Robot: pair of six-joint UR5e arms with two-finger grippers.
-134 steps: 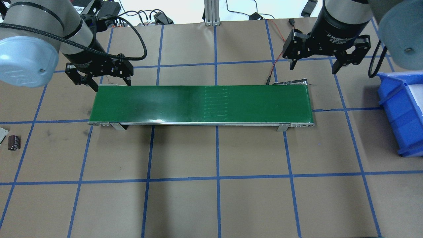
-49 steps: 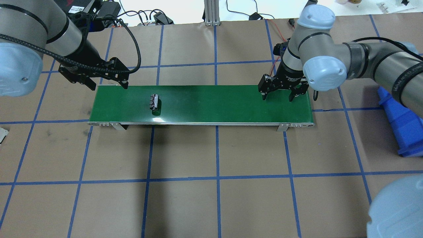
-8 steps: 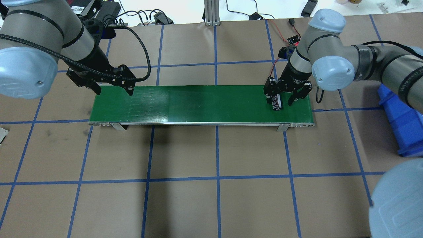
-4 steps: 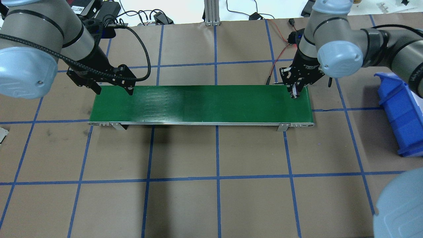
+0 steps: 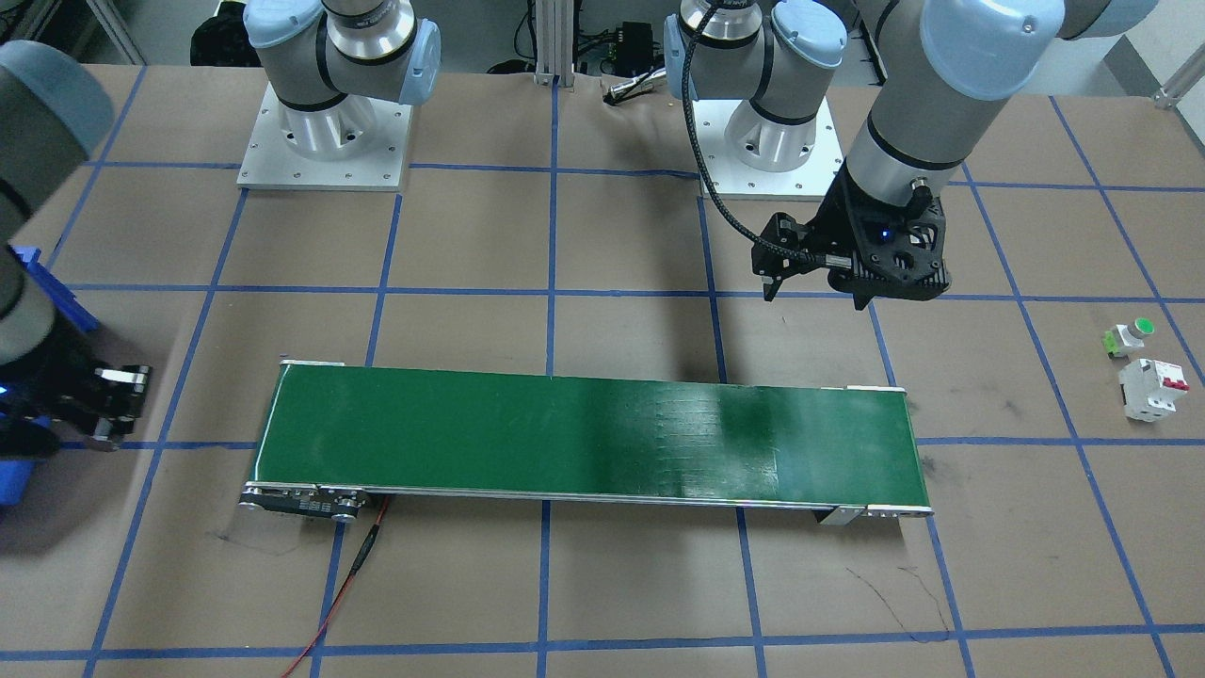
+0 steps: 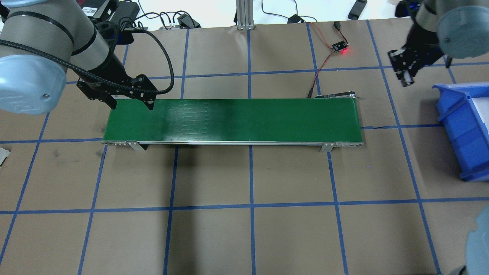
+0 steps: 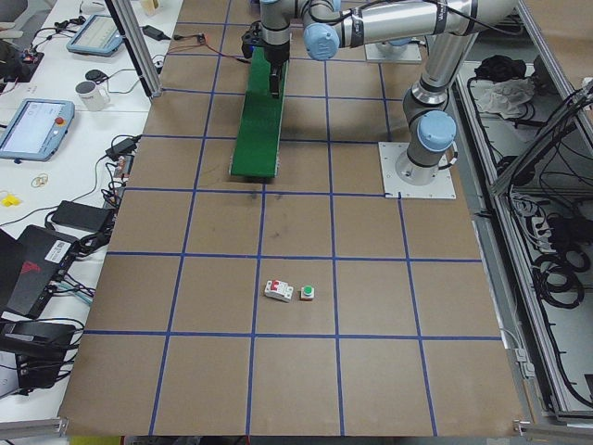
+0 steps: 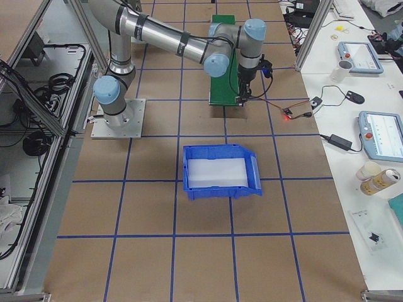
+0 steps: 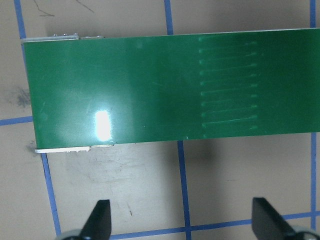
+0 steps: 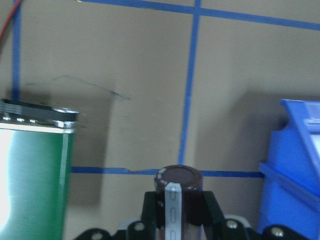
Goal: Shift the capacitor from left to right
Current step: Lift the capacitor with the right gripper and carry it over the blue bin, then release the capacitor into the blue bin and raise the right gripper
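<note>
Pinching the capacitor [image 10: 179, 196] upright, the right gripper [image 6: 406, 76] hangs between the end of the green conveyor belt [image 6: 233, 120] and the blue bin [image 6: 452, 122]. The left gripper [image 6: 131, 103], jaws spread and empty, hovers at the belt's opposite end.

- The conveyor belt [image 6: 237, 120] lies across the middle of the table [image 6: 248, 236].
- The left gripper [image 6: 131, 105] hangs by the belt's left end, fingers [image 9: 100, 222] wide apart over the table just beside its long edge.
- The right gripper [image 6: 407, 76] holds the capacitor [image 10: 177, 187] above the table, between the belt's right end and the bin [image 6: 447, 107].
- The circuit breaker [image 5: 1153, 386] and the push-button [image 5: 1130, 336] sit just beside each other on the table, well left of the belt.
</note>
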